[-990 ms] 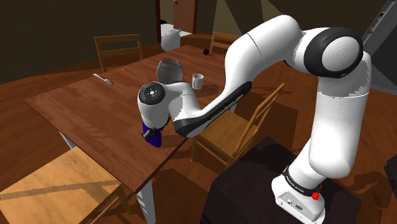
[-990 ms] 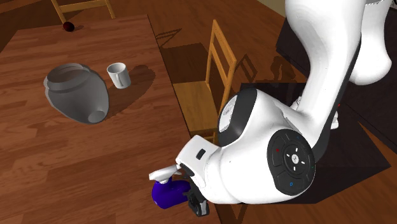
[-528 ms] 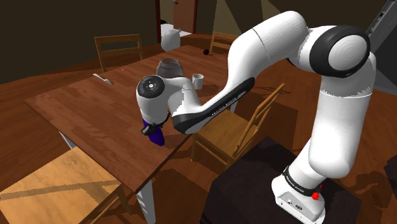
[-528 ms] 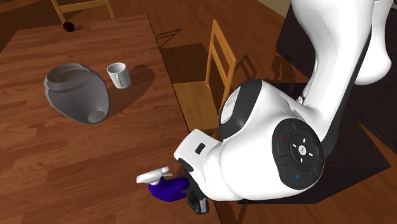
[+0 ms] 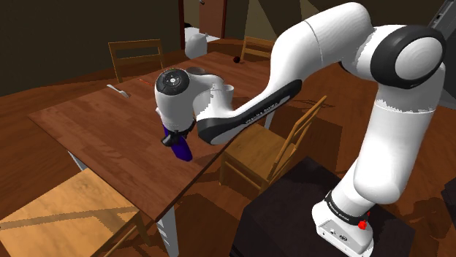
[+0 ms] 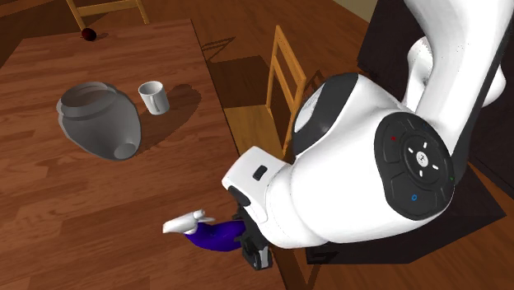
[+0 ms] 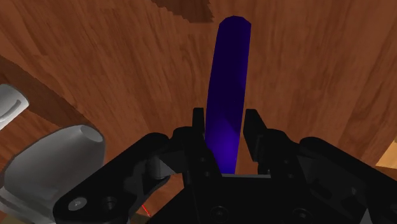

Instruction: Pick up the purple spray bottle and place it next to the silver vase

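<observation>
The purple spray bottle with a white nozzle hangs tilted just above the wooden table, near its edge. My black gripper is shut on its body. In the wrist view the two fingers clasp the purple bottle, which runs away from the hand. In the shoulder view the purple bottle pokes out below the white wrist. The grey vase stands further along the table, well apart from the bottle.
A small white mug stands beside the vase. A dark red ball lies at the table's far end. One wooden chair sits by the table edge under the arm, another chair at the near end.
The hand has risen and carried the purple bottle up off the table, tilting it more. Vase and mug have not moved.
</observation>
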